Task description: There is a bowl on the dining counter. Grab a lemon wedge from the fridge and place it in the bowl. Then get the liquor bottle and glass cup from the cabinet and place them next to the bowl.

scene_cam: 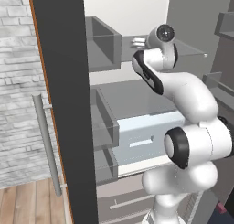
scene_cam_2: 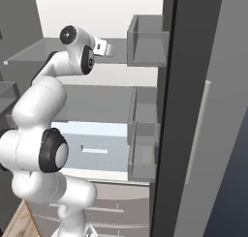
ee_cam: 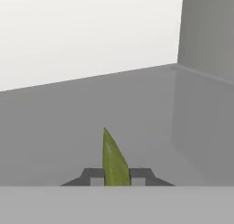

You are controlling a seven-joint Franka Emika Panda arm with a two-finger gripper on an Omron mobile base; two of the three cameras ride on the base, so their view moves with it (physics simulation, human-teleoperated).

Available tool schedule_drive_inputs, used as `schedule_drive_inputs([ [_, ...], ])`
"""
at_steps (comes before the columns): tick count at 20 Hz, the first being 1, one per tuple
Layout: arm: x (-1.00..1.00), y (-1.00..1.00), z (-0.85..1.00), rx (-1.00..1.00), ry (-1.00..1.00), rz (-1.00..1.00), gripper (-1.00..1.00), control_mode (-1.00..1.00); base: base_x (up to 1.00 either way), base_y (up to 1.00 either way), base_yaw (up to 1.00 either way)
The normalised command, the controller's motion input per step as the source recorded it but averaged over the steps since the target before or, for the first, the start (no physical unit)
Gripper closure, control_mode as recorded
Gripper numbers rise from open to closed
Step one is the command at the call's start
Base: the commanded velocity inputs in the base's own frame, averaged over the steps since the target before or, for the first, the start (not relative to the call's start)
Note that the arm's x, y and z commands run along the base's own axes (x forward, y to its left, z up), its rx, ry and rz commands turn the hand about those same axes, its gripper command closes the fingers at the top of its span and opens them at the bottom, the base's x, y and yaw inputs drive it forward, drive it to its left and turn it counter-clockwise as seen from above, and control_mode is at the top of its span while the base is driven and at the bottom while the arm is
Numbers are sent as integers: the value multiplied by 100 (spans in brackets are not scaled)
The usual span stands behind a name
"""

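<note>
Inside open fridge (scene_cam: 137, 99): gripper (ee_cam: 116, 177) clamped on lemon wedge (ee_cam: 114, 161), dark fingertips (ee_cam: 93, 176) pressing wedge from both sides. Yellow-green wedge stands upright between fingers, pointed tip rising above them. Grey fridge shelf (ee_cam: 68, 122) spreads beyond fingers, white back wall behind it. Base views: white arm (scene_cam_2: 43, 110) reaches onto upper shelf, door bins beside it.

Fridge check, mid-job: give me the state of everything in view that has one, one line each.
fridge: doors open, grey shelves exposed.
lemon wedge: pinched between the fingertips, pointed end up.
gripper: shut on the wedge, reached in over the upper shelf.
pale drawer: pushed in.
</note>
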Motion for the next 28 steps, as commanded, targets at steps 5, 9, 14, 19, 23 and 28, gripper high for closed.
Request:
schedule_drive_inputs([
  [5, -90, 0, 0, 0, -12, -1, 100, -100, 0, 0, 0],
  [9, -100, 0, 0, 0, -20, 0, 100, -100, 0, 0, 0],
  [14, -100, 0, 14, -1, -31, 0, 100, -100, 0, 0, 0],
  [19, -100, 1, 34, 0, -39, 0, 100, -100, 0, 0, 0],
  [23, -100, 8, 35, -1, -39, 1, 100, -100, 0, 0, 0],
  [28, -100, 3, 2, 0, -18, 0, 100, -100, 0, 0, 0],
])
